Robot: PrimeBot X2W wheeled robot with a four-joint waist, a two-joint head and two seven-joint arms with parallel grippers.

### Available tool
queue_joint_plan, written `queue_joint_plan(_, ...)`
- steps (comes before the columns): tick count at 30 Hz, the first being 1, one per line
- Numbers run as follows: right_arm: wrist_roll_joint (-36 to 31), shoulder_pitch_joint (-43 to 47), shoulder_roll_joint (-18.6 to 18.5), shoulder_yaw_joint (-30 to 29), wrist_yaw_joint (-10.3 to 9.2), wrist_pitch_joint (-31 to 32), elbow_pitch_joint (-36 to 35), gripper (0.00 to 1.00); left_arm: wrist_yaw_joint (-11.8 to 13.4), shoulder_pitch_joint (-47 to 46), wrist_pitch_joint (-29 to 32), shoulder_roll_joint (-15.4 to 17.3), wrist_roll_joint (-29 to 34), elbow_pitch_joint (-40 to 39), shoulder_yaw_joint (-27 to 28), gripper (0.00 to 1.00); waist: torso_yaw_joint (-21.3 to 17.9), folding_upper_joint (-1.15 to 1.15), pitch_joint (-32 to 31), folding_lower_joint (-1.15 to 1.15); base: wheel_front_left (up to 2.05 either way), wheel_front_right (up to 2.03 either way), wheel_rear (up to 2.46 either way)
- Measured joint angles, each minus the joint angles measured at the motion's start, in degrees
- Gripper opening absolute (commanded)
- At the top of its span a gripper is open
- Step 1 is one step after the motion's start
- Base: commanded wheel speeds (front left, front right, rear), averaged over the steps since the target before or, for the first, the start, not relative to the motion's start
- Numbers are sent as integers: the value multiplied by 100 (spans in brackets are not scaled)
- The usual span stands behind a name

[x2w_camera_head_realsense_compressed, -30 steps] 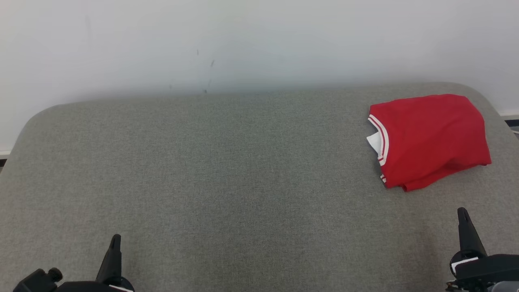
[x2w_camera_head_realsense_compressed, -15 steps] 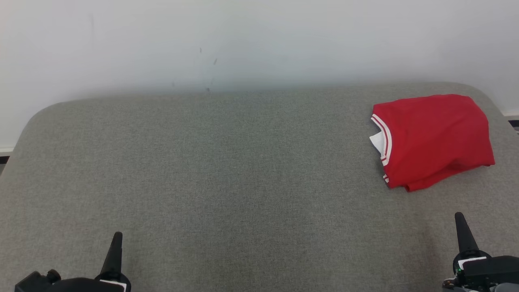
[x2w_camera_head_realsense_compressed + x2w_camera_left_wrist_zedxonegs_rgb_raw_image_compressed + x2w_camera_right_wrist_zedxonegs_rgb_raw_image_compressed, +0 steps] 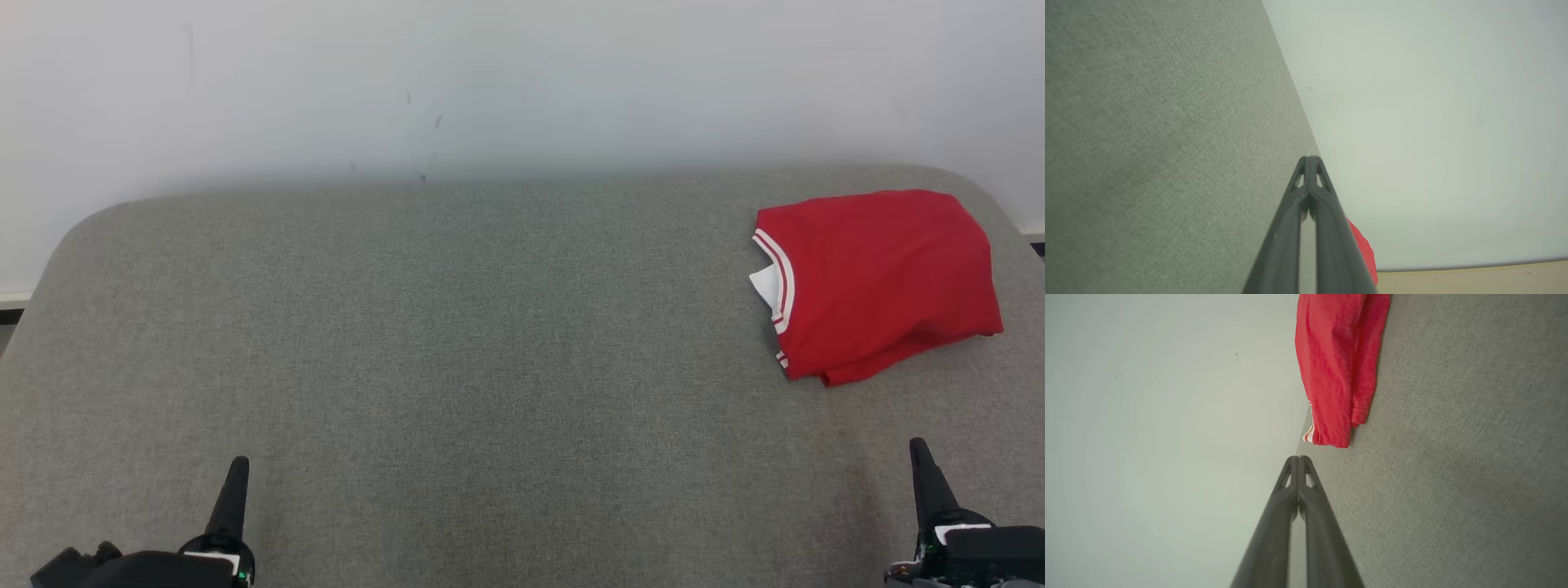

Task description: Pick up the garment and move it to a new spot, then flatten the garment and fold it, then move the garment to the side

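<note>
The garment (image 3: 882, 282) is a red shirt with white-striped trim, folded into a compact bundle at the far right of the grey padded table (image 3: 457, 327). The right wrist view shows the garment (image 3: 1337, 367) ahead of my right gripper (image 3: 1298, 458), whose fingers are pressed together and empty. A red sliver of the garment (image 3: 1365, 251) peeks past my left gripper (image 3: 1309, 158), also shut and empty. In the head view my left gripper (image 3: 237, 462) sits low at the near left and my right gripper (image 3: 918, 445) at the near right, well short of the garment.
A pale wall (image 3: 522, 82) rises directly behind the table's far edge. The table's corners are rounded, and a strip of floor (image 3: 1474, 277) shows beyond its right end.
Both grippers have turned a little, almost in place. The picture has shifted slightly right, so the camera moved; the garment lies as before.
</note>
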Motion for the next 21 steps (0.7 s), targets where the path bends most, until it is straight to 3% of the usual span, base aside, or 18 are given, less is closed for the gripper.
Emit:
queue_joint_plan(16,1045,-128,297,-319,246,323,335,0,-181,-197,325,-232,-889,157,318,0,46,0,25,0,0,0,0)
queue_joint_plan(21,1089,-188,320,-337,252,345,354,0,-194,-197,343,-271,-1007,175,328,0,48,0,26,0,0,0,0)
